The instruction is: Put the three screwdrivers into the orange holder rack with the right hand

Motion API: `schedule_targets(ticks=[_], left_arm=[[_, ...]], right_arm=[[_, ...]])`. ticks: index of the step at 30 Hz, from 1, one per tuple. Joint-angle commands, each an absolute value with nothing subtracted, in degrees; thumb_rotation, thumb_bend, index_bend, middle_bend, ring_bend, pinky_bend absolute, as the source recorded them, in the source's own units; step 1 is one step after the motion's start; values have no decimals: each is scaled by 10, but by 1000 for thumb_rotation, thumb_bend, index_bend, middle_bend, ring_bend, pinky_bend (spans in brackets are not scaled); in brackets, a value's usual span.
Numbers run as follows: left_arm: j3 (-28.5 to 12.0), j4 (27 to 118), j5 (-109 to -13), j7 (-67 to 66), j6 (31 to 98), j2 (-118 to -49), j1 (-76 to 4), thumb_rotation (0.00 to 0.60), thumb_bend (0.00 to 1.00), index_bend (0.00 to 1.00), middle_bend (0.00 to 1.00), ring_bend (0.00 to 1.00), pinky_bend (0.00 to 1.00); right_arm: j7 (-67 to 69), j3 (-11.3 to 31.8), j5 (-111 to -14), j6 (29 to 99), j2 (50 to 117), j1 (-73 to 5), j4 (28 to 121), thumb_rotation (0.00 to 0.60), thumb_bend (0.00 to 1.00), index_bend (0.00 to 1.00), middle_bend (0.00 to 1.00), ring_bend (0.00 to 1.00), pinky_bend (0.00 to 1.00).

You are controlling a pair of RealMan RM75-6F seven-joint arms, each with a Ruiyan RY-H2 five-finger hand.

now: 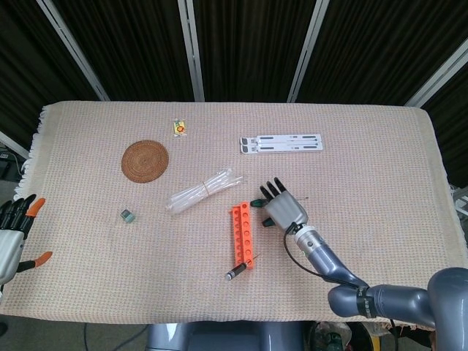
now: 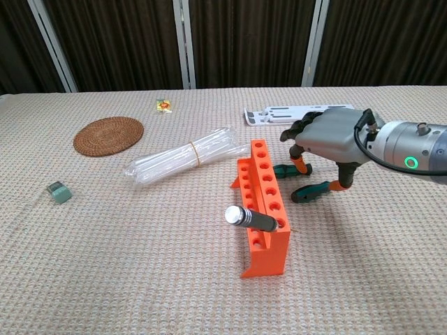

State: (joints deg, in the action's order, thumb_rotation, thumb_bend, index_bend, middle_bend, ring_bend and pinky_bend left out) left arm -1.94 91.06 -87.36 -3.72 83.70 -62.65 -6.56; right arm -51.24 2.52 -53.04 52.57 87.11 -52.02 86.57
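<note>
While the orange holder rack [image 2: 264, 206] stands mid-table with one black-handled screwdriver [image 2: 253, 218] in its near end, the right hand [image 2: 327, 142] hovers at its three o'clock, fingers curled down over two green-handled screwdrivers [image 2: 312, 190]; whether it grips one is unclear. The left hand [image 1: 12, 232] is cut off at nine o'clock.

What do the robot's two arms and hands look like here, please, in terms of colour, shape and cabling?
The right hand has a grey metallic back, dark fingers and orange fingertip pads. A black cable loops over its wrist, and the silver-grey forearm carries a glowing green ring light. In the head view, the arm is rounded and blue-grey. The left hand shows only at the frame edge: pale body, dark fingers, orange tips.
</note>
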Motion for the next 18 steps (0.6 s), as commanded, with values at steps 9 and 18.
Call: schedule_targets(ticks=[9,18], left_arm=[[-19,910,-872,-37,836,-627,-67,600,60,0,0,0,0],[-18,909,-869,-36,832,-627,-68,600,61,0,0,0,0]], right_arm=[[-515,21,-509,518,884,-528,865,600,206,405,44,0,0],[-509,17,-498,510,899,-536,851,600,207,410,44,0,0]])
